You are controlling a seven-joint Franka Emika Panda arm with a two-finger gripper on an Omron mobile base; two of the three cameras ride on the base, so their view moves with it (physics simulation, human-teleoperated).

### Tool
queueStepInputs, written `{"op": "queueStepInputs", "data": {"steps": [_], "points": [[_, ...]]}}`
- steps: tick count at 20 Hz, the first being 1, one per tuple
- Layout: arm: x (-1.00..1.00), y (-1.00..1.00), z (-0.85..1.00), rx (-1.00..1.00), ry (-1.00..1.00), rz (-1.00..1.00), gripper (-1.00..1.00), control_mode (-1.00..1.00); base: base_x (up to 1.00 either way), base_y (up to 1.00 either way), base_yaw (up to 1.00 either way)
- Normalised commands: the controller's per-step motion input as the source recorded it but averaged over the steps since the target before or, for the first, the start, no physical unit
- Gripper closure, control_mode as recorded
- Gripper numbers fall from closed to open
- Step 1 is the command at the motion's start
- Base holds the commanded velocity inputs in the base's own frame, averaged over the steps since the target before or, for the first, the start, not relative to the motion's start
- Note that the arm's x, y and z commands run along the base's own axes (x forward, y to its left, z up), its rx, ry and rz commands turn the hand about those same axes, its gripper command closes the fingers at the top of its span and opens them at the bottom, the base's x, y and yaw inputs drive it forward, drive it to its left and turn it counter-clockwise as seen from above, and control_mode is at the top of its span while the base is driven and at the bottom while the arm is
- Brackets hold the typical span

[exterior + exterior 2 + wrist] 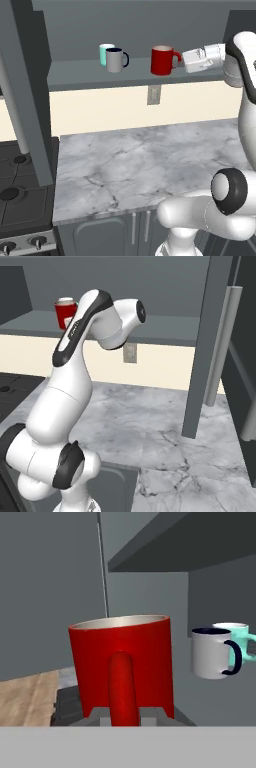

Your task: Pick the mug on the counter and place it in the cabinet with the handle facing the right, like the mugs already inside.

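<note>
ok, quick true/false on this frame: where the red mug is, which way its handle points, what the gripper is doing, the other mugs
1. The red mug stands upright on the cabinet shelf. True.
2. Its handle points left, toward the grey mug. False: it points right, toward the gripper.
3. The gripper is shut on the handle. True.
4. The teal mug sits on the counter. False: it is on the shelf, behind the grey mug.
5. The red mug touches the grey mug. False: a gap separates them.
</note>
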Motion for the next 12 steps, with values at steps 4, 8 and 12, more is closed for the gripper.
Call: {"op": "queueStepInputs", "data": {"steps": [4, 8, 12], "points": [[0.31, 0.0, -0.15, 0.0, 0.0, -0.04, 1.0, -1.0, 0.0, 0.0, 0.0], [0.32, -0.01, -0.06, 0.0, 0.0, -0.02, 1.0, -1.0, 0.0, 0.0, 0.0], [0.37, -0.05, -0.02, 0.01, 0.0, 0.0, 1.0, -1.0, 0.0, 0.0, 0.0]]}}
